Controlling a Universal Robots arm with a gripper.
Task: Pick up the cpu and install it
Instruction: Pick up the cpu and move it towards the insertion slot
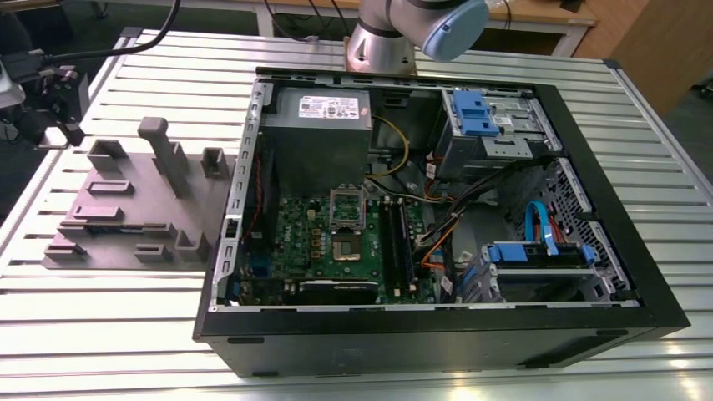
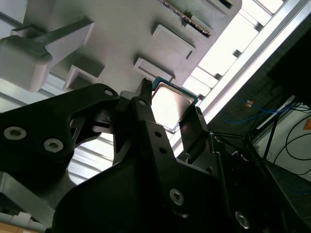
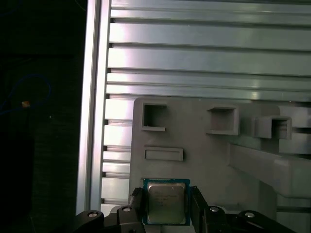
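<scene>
The cpu [image 3: 166, 203], a small square chip with a shiny silver-grey top and a thin blue-green rim, sits between my gripper's [image 3: 166, 196] two black fingers. Both fingers press against its opposite edges. In the second wrist view the cpu [image 2: 170, 104] shows near the edge of the mauve-grey tray [image 2: 121, 43], partly above the table slats, with the gripper [image 2: 170, 101] shut on it. In the exterior view the arm's end [image 1: 50, 93] is at the far left, beside the tray [image 1: 123, 209]. The metal socket frame [image 1: 347, 225] lies on the green motherboard inside the open case.
The open black computer case [image 1: 446, 326] fills the exterior view's right, with a grey power-supply box [image 1: 321, 113], blue drive brackets [image 1: 470, 113] and cables. The tray's raised blocks [image 1: 167, 154] stand beside the arm's end. The ribbed aluminium table [image 3: 204, 58] ends near the tray.
</scene>
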